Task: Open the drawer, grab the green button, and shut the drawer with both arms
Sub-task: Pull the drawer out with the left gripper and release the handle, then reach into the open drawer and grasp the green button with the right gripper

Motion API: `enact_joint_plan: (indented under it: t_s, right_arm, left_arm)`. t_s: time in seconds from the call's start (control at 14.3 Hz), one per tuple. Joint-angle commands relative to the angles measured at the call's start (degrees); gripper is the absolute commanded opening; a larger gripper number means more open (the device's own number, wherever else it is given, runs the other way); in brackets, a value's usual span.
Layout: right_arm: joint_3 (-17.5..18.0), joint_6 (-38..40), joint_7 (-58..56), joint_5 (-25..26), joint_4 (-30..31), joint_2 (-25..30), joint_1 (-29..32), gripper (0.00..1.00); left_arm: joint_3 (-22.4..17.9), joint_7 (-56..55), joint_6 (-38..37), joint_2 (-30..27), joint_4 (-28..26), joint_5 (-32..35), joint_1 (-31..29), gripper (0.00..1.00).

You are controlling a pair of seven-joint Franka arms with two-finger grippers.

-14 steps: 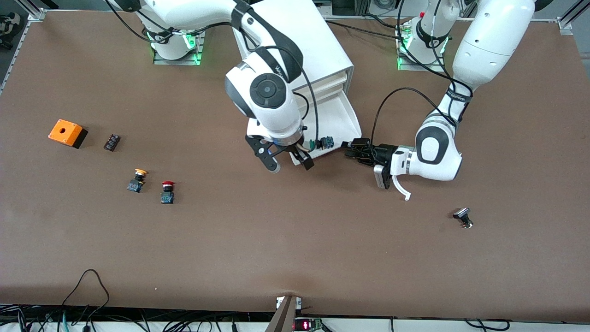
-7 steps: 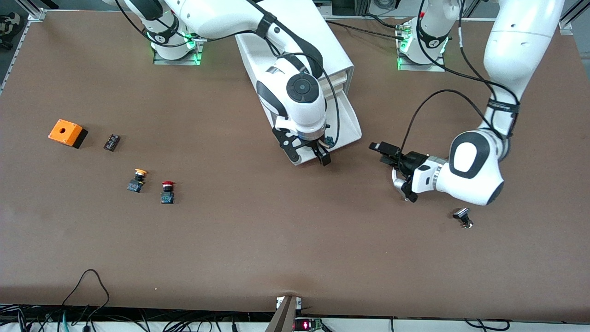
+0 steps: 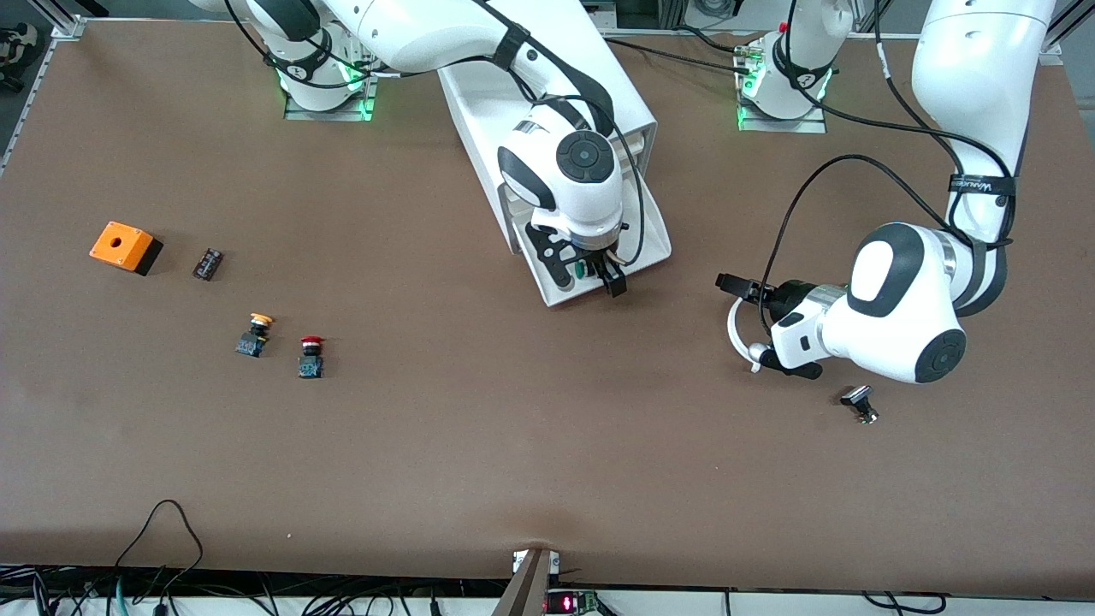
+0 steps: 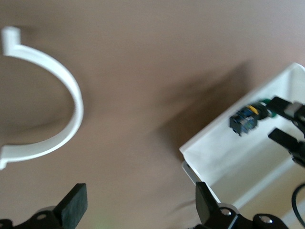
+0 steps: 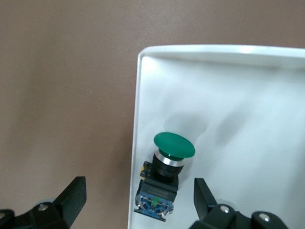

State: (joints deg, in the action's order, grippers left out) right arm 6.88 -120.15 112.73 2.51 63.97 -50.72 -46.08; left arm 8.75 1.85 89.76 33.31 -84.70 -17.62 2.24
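Note:
The drawer (image 3: 654, 235) stands pulled out of the white cabinet (image 3: 547, 94). The green-capped button (image 3: 579, 269) lies on its side in the drawer, against the front wall. My right gripper (image 3: 590, 275) hangs open over that front end. In the right wrist view the button (image 5: 174, 144) sits between the spread fingers of the right gripper (image 5: 138, 202), one finger over the table, the other over the drawer (image 5: 139, 119). My left gripper (image 3: 751, 323) is open and empty over the table toward the left arm's end. The left wrist view shows the left gripper (image 4: 138, 210), the drawer (image 4: 228, 157) and the button (image 4: 245, 119).
An orange box (image 3: 125, 246), a small black part (image 3: 207, 263), a yellow-capped button (image 3: 255, 334) and a red-capped button (image 3: 311, 355) lie toward the right arm's end. A black and silver part (image 3: 860, 402) lies near the left arm's hand. A white curved piece (image 4: 71, 95) hangs by the left gripper.
My right gripper has moved from the table in front of the drawer to over its front end and the button. My left gripper has drawn away from the drawer toward the left arm's end.

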Motion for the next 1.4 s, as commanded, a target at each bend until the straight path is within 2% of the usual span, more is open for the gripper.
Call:
enact_joint_plan:
  t_s: [0.0,0.28,0.35,0.63,0.84,0.91,0.98,1.33]
  right_arm:
    - [-0.20,0.18,1.44,0.66,-2.01,-2.10,-0.68,0.99]
    - [-0.11,0.18,1.53,0.48,-1.75,-2.27,-1.12,0.96]
    - [-0.03,0.18,1.53,0.48,-1.83,-2.27,-1.12,0.94]
    - [-0.03,0.27,1.18,0.48,-1.75,-2.27,-1.47,0.57]
    - [-0.03,0.71,1.09,0.48,-1.83,-2.10,-1.47,0.20]
    - [0.06,0.88,0.91,0.48,-1.92,-2.01,-1.47,0.06]
    - [0.15,1.23,0.82,0.39,-1.92,-1.66,-1.47,0.00]
    - [0.15,6.85,-4.25,0.39,-2.97,0.35,0.19,0.00]
  left_arm:
    - [0.12,-10.52,-0.64,-1.84,2.25,9.50,3.11,1.00]
    - [-0.14,-18.64,-1.08,-2.55,7.51,19.01,6.55,1.00]
    - [-0.23,-18.55,-2.04,-2.28,8.75,18.94,6.03,1.00]
    - [-0.49,-18.99,-2.05,-0.44,10.34,19.12,6.29,1.00]
    - [-0.58,-18.99,-2.05,-0.26,10.43,19.29,6.46,1.00]
    - [-0.58,-18.99,-2.05,-0.17,10.43,19.29,6.46,1.00]
    - [-0.49,-18.99,-2.05,-0.26,10.43,19.29,6.46,1.00]
    - [-0.49,-18.99,-2.05,-0.26,10.43,19.29,6.46,1.00]
